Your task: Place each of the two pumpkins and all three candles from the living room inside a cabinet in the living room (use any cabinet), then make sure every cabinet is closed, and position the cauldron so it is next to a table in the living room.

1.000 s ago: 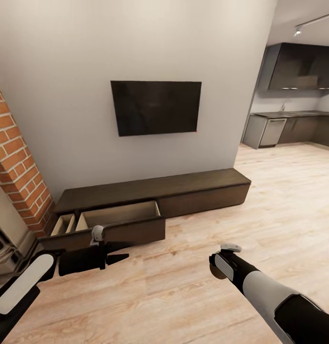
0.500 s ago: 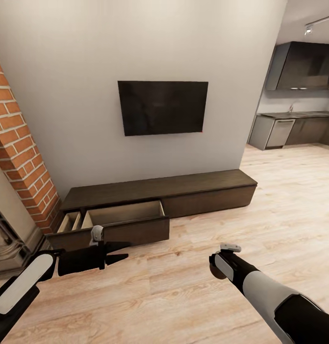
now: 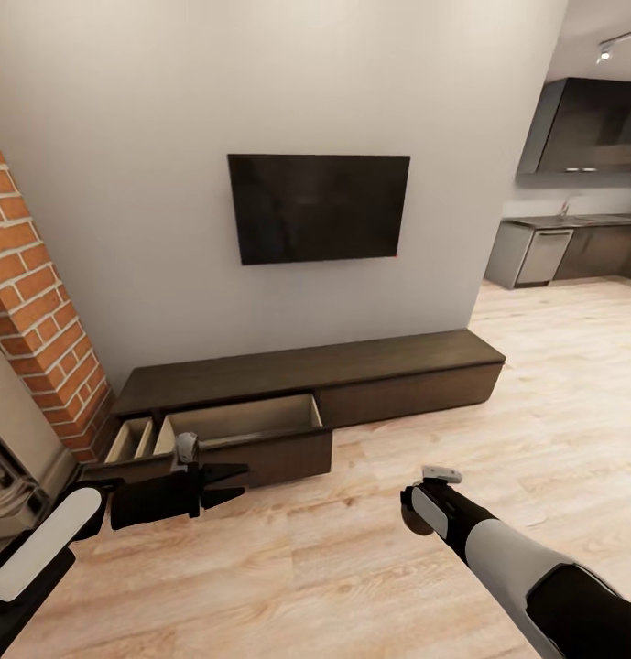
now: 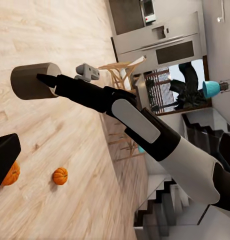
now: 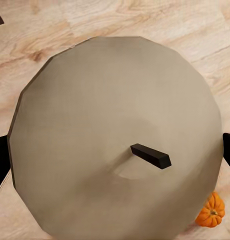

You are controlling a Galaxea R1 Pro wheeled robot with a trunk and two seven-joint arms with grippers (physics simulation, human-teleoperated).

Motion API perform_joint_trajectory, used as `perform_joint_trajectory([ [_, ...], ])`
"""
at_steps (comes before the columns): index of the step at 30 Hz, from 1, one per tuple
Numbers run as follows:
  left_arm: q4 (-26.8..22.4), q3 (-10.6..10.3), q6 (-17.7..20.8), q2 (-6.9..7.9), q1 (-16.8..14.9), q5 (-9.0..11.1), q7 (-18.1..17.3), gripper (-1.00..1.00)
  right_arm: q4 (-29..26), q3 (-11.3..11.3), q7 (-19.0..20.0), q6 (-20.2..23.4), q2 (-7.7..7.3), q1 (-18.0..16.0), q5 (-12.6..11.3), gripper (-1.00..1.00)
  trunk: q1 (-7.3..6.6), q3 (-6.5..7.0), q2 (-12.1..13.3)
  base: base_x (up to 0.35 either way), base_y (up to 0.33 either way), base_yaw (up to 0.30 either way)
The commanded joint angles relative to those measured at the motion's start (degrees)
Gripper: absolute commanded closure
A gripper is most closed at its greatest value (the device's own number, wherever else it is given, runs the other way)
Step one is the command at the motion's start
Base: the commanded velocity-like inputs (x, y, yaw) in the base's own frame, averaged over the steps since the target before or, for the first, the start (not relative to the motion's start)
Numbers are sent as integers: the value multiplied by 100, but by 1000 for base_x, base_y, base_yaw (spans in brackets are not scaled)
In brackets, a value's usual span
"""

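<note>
Matt beige candle [image 5: 110, 135], dark wood cabinet [image 3: 352, 375], pale plank floor [image 3: 370, 549].

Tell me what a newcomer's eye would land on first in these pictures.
First, the long dark cabinet under the wall-mounted TV, with its two left drawers pulled open and showing pale wood insides. Next, the beige-grey candle clamped in the right gripper, looming large in the right wrist view with its dark wick pointing at the camera. Two orange pumpkins lie on the wooden floor.
</note>
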Motion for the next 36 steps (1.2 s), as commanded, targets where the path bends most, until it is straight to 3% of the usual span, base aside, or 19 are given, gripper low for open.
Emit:
perform_joint_trajectory([
  [1, 4, -8, 1, 4, -6, -33, -48, -100, -17, 50, -32, 49, -5, -4, -46, 100, 3, -6, -4, 292, 139, 0],
  [4, 4, -8, 1, 4, -6, -33, -48, -100, -13, 49, -33, 175, -16, -4, -88, 100, 3, -6, -4, 221, 134, 0],
  [9, 4, -8, 1, 4, -6, -33, -48, -100, -137, 10, -31, 1175, 3, -4, -121, 100, 3, -6, -4, 63, 44, 0],
  [16, 3, -1, 3, 18, -6, -33, -62, -100, -1613, -10, -279, 2257, 2, 1, -125, 100, 3, -6, -4, 6, 4, 0],
  [22, -3, 1, 10, 22, -6, -40, -65, -100, -2234, -20, -873, 2452, 11, 4, -159, 100, 3, -6, -4, 0, 0, 0],
  [30, -13, 3, 6, 22, -6, -46, -66, -100, -2308, -32, -1011, 2631, 80, 5, -161, 100, 3, -6, -4, 0, 0, 0],
  [34, -14, -1, 4, 20, -6, -42, -66, -100, -2345, -278, -1016, 3108, 91, 5, -181, 100, 3, -6, -4, 1, 0, 0],
  [36, -10, 0, 5, 24, -1, -47, -66, -100, -2527, -511, -1017, 3349, 86, 5, -184, 100, 3, -6, -4, 38, 0, 0],
])
